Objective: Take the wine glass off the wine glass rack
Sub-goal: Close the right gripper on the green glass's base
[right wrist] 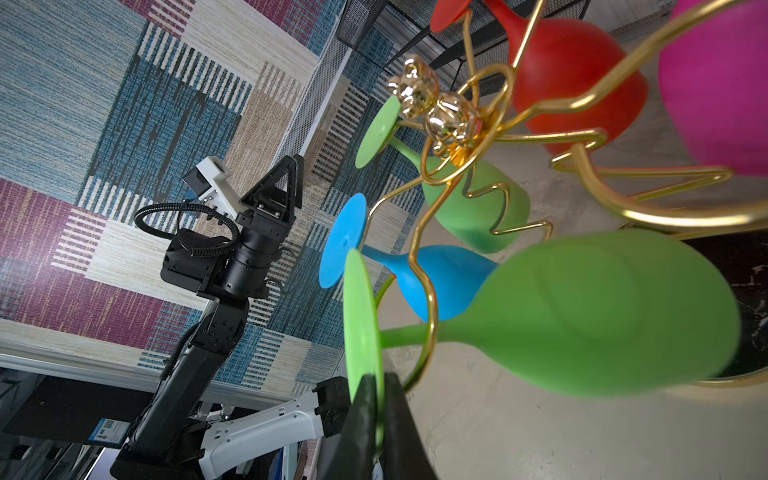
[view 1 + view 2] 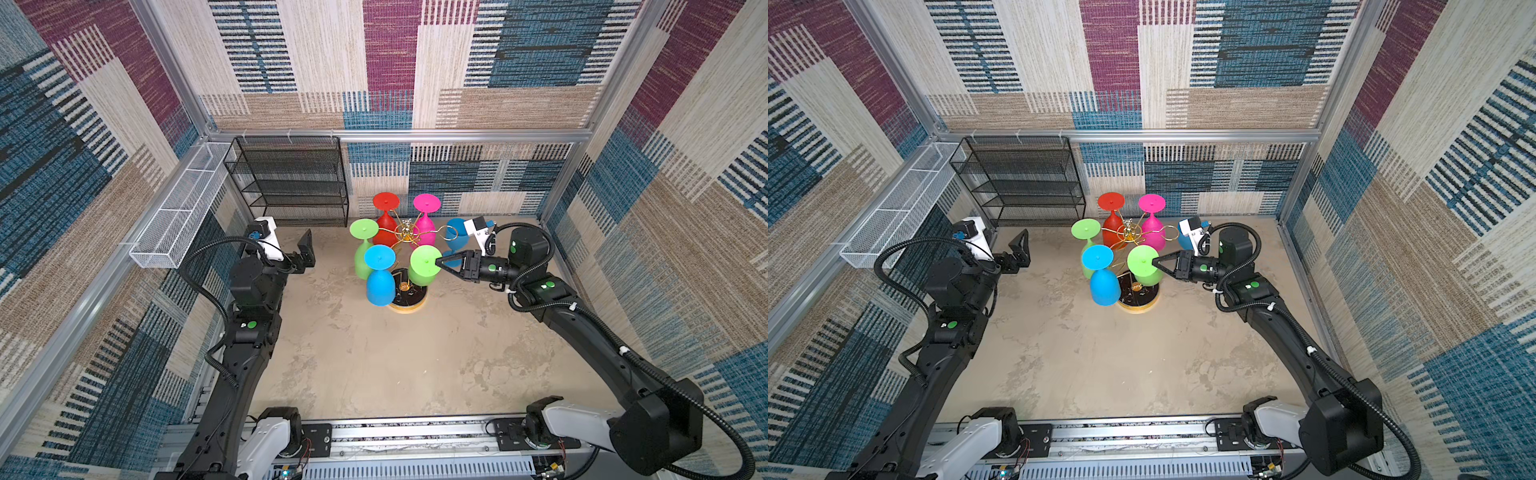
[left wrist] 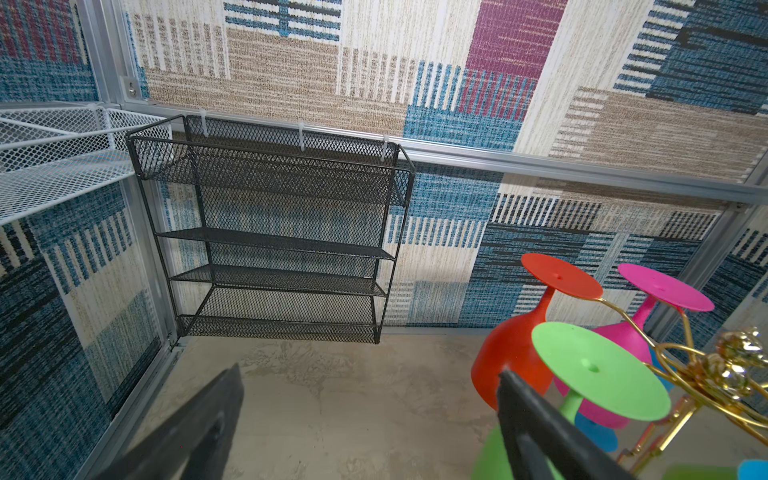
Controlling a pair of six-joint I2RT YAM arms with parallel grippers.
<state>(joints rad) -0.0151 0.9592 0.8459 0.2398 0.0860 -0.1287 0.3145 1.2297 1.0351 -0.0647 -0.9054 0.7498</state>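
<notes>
Five glasses (image 2: 380,286) are hung on the wine glass rack (image 2: 406,308): two green, one blue, one red, one pink. One green wine glass (image 2: 424,266) is clamped by the right gripper (image 2: 439,262); left gripper (image 2: 307,249) jaws are spread.

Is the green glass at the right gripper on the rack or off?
On, hanging upside down: wire of the wine glass rack loops around the stem of the green glass; the right gripper pinches its foot.

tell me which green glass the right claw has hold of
The green glass on the near-right arm of the rack: the right claw is shut on its foot's edge. The other green glass hangs at the left, untouched.
</notes>
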